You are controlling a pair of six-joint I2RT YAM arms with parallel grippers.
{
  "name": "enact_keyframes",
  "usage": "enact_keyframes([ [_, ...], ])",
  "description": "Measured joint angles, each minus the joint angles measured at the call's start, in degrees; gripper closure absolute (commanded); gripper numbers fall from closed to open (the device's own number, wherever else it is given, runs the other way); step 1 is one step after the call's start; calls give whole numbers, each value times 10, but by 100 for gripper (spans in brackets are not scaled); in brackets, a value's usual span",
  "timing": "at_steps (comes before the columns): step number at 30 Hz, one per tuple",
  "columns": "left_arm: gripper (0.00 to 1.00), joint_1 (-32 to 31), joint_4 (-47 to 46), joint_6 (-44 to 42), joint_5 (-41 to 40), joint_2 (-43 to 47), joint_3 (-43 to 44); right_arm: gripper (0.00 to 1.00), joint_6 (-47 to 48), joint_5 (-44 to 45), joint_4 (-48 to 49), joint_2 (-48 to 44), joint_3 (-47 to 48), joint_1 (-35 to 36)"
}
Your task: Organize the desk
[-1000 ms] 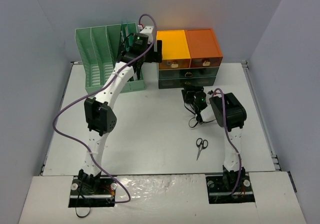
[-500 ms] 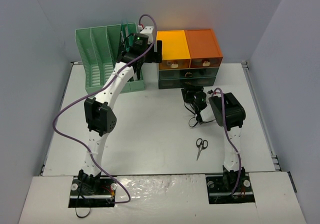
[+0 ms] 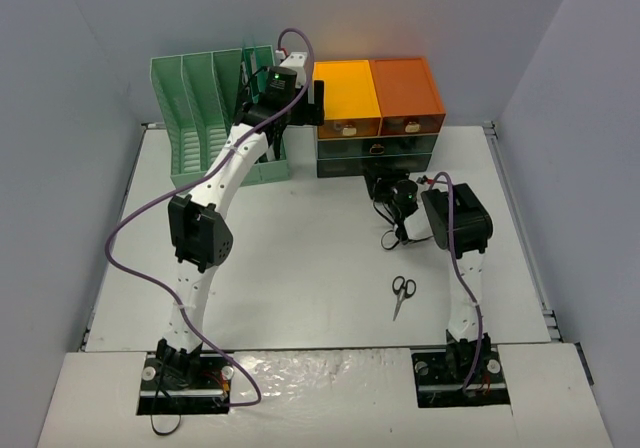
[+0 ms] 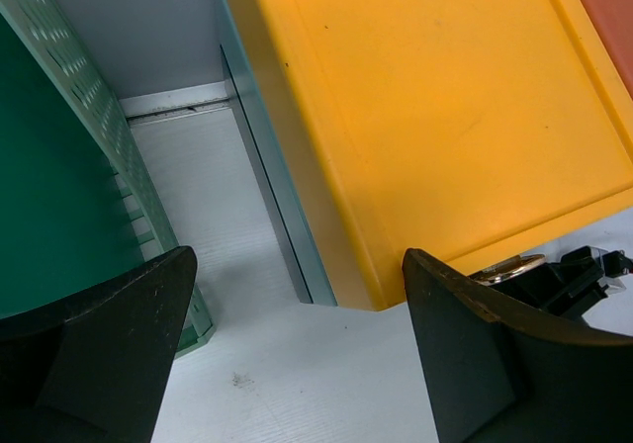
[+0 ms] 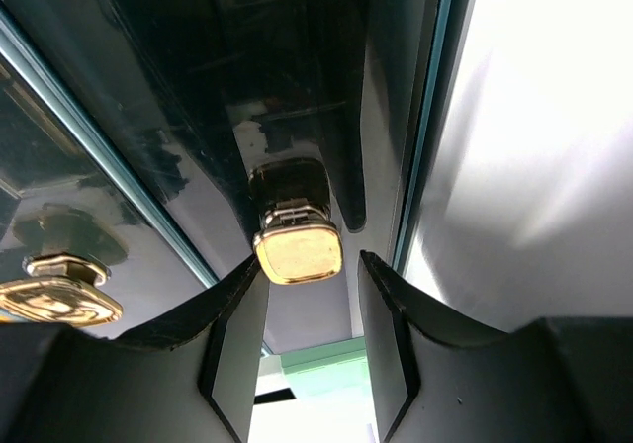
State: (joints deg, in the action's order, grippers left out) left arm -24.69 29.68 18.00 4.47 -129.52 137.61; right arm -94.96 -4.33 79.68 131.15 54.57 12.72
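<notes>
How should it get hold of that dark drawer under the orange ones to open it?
By the small gold pull on the dark drawer front, coming straight at it from the front. It is the only part jutting from that flat face, narrow enough for a finger on each side. The right end effector straddles it that way.

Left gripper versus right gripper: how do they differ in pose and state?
The left gripper is spread wide with nothing between its fingers; the right gripper is narrower, flanking a gold drawer handle. The left gripper hangs high beside the yellow cabinet top; the right gripper sits low at a dark drawer front. Neither grips anything.
</notes>
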Motion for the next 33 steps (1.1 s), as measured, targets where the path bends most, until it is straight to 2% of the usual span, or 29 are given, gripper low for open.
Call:
enact_keyframes([
  [2, 18, 0, -1, 0, 0, 1, -2, 69, 0, -3, 1, 0, 2, -3],
  [9, 18, 0, -2, 0, 0, 2, -3, 99, 4, -28, 2, 0, 4, -12],
  [19, 18, 0, -1, 0, 0, 2, -4, 100, 17, -47, -10, -17, -11, -18],
  [26, 18, 0, -1, 0, 1, 2, -4, 100, 41, -65, -65, -125, -119, -17],
  [33, 18, 0, -1, 1, 2, 2, -4, 100, 81, -66, -211, -264, -188, -2],
])
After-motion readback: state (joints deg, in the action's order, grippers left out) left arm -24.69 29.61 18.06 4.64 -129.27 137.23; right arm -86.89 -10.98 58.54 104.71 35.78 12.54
